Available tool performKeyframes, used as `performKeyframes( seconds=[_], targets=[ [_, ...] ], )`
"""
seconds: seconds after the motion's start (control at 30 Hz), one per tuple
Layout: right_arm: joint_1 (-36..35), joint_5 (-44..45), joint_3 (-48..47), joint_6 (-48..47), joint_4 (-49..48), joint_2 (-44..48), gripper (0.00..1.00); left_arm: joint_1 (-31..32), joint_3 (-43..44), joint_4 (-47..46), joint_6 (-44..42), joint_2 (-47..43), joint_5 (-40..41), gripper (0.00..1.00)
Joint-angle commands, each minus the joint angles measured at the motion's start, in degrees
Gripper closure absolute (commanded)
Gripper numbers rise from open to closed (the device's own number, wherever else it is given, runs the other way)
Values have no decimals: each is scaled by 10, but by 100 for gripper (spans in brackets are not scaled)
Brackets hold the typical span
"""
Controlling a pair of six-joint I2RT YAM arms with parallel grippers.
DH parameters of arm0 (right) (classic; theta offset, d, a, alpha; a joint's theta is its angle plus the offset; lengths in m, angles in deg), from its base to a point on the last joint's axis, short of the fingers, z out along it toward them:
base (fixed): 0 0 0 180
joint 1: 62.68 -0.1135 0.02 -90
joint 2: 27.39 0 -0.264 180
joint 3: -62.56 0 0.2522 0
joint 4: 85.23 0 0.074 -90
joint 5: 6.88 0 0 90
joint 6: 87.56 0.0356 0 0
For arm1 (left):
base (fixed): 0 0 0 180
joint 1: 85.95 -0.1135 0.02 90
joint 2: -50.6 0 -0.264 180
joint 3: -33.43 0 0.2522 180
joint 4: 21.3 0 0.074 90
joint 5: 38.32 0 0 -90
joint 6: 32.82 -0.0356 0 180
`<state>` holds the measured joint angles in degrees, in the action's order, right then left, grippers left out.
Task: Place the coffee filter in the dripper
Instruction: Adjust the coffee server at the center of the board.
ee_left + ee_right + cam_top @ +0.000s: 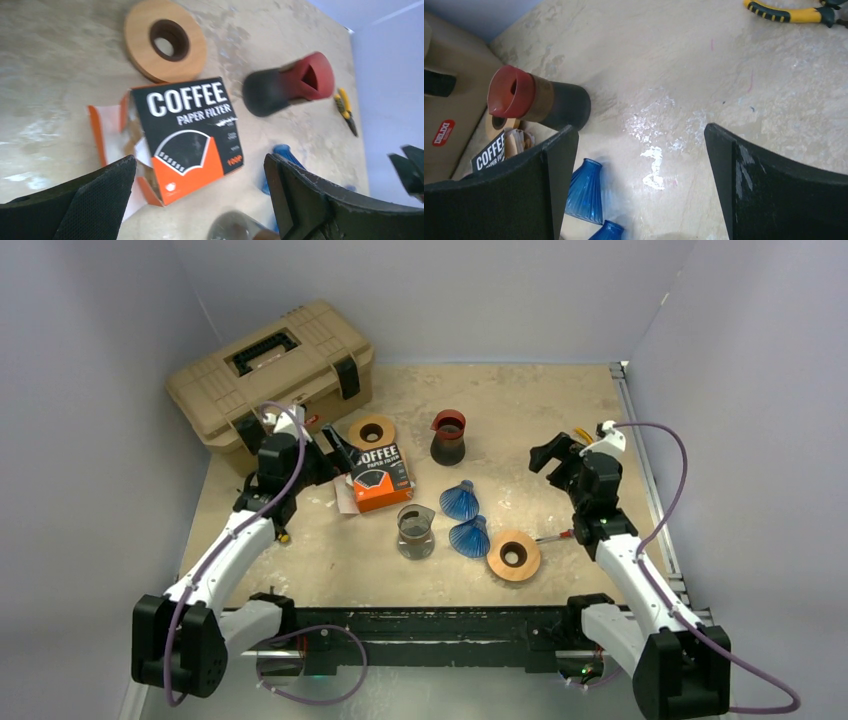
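Hovering over the coffee filter box (192, 131), the left end effector (199, 162) is wide open and empty. Filters (135, 137) sit in the box's open end; go down slowly and pinch just 1. 2 blue drippers (461, 501) wait near the box. The right end effector (640, 137) is wide too.

The toolbox (270, 370) sits far left on the bench (520, 400). A wooden ring (372, 432) lies to its near right, with the coffee filter box (380, 478) just near of that ring. The jug (448, 436) stands right of the ring. At centre, the far dripper (460, 500) lies beside the near dripper (470, 536), the glass carafe (415, 531) to their left and a second wooden ring (514, 555) to their near right.
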<state>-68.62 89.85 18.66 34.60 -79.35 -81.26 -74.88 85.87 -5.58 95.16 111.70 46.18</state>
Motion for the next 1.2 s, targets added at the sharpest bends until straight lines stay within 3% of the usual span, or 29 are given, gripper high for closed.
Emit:
performKeyframes(
  seconds=[0.0, 0.13, 0.37, 0.57, 0.8, 1.17],
  targets=[
    [1, -49, -2, 0, 12, 11, 1, 11, 7, -41, 42, 22, -127, 1],
    [1, -52, -9, -14, 43, 33, 1, 73, 28, -11, 29, 46, -117, 0],
    [1, -66, -15, -25, 63, 65, 1, 165, 114, 108, -69, 91, -123, 4],
    [1, -72, -12, -16, 73, 68, 1, 229, 185, 243, -148, 121, -48, 6],
    [1, -116, -4, -7, 58, 38, 1, 277, 186, 273, -158, 146, -23, 13],
    [1, -139, -11, -8, 67, 4, 1, 287, 180, 281, -172, 174, -26, 25]
  ],
)
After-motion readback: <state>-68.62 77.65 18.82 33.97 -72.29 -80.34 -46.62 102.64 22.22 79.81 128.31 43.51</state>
